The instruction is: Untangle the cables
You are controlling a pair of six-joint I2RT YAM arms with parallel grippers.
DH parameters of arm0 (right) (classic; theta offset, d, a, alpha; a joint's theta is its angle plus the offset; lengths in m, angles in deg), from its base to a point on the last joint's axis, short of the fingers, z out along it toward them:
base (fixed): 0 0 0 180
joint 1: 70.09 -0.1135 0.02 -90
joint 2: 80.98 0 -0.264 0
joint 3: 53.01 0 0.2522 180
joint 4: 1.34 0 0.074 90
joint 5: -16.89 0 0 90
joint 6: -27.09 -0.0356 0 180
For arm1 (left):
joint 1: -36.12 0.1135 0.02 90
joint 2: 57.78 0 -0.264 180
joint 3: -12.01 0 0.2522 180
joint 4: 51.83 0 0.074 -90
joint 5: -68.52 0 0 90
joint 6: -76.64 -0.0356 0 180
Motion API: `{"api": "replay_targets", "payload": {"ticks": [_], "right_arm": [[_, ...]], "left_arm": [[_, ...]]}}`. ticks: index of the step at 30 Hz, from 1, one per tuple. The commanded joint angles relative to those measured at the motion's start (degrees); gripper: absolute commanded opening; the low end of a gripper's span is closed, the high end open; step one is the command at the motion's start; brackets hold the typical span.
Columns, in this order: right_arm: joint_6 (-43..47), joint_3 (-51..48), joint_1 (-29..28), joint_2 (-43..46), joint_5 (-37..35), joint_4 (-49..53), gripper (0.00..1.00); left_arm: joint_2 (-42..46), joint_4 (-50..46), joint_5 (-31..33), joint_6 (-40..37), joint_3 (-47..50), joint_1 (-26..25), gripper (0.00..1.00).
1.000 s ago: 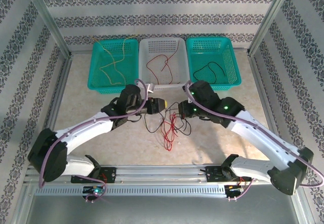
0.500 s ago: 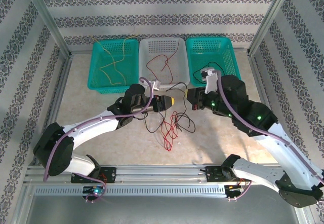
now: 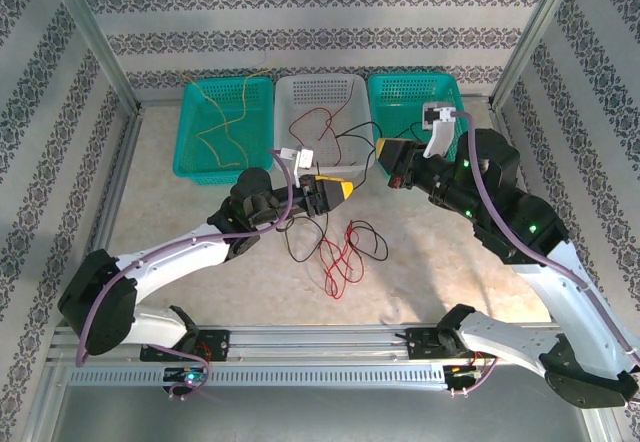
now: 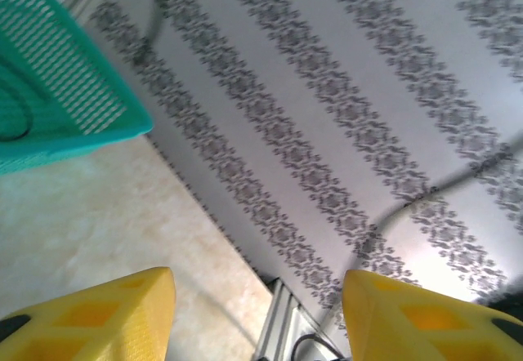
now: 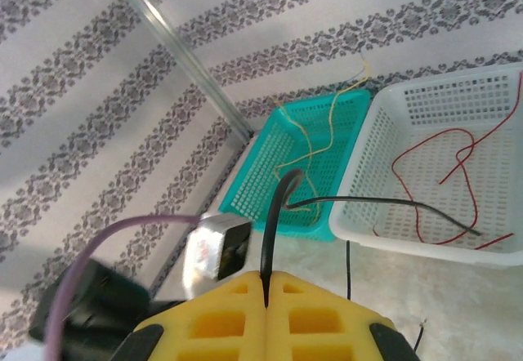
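Since a second ago my right tool (image 3: 384,151) has risen from the cables (image 3: 340,252) to the right front corner of the white basket (image 3: 320,90), and it is shut on the black cable (image 5: 276,202). This cable runs leftward along the basket's front, then down to the tangle on the counter (image 3: 170,212). My left tool (image 3: 337,188), jaws apart and holding nothing, is just in front of the basket, nearer the tangle. I think the red loops (image 3: 335,262) crossing there may drag.
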Motion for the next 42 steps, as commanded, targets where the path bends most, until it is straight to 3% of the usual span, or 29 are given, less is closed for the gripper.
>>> {"api": "replay_targets", "payload": {"ticks": [1,6,17,23,28,33,34,38,42], "right_arm": [[-3.0,1.3,1.5,-0.1,1.8,-4.2,0.0],[-4.1,1.8,2.4,-0.5,3.0,-5.3,0.0],[-6.2,2.5,4.2,-0.2,4.9,-7.4,0.0],[-6.5,5.0,5.5,-1.1,5.5,-8.3,0.0],[-7.7,5.6,6.6,-1.8,6.9,-10.3,0.0],[-9.7,4.4,8.3,-1.8,7.9,-13.0,0.0],[-9.9,4.6,8.7,-2.0,8.2,-13.2,0.0],[-9.6,7.9,12.8,-3.2,10.1,-12.5,0.0],[-9.9,12.9,19.3,-5.6,13.3,-10.9,0.0]], "left_arm": [[1.8,9.1,-2.1,-1.5,1.0,-1.2,0.59],[2.0,7.4,-2.3,-3.0,1.2,-1.6,0.68],[-2.0,4.3,-4.0,-4.0,-1.7,-2.1,0.63],[-4.5,2.5,-3.9,-4.2,-3.3,-3.3,0.48],[-4.8,1.7,-3.8,-5.0,-3.5,-4.0,0.42],[-5.1,0.0,-4.1,-6.2,-4.6,-4.6,0.15],[-5.2,-0.7,-4.2,-6.5,-4.8,-4.7,0.15],[-5.3,-0.2,-5.2,-6.2,-4.1,-4.8,0.41],[-5.2,0.7,-4.1,-5.1,-2.3,-4.8,0.48]]}}
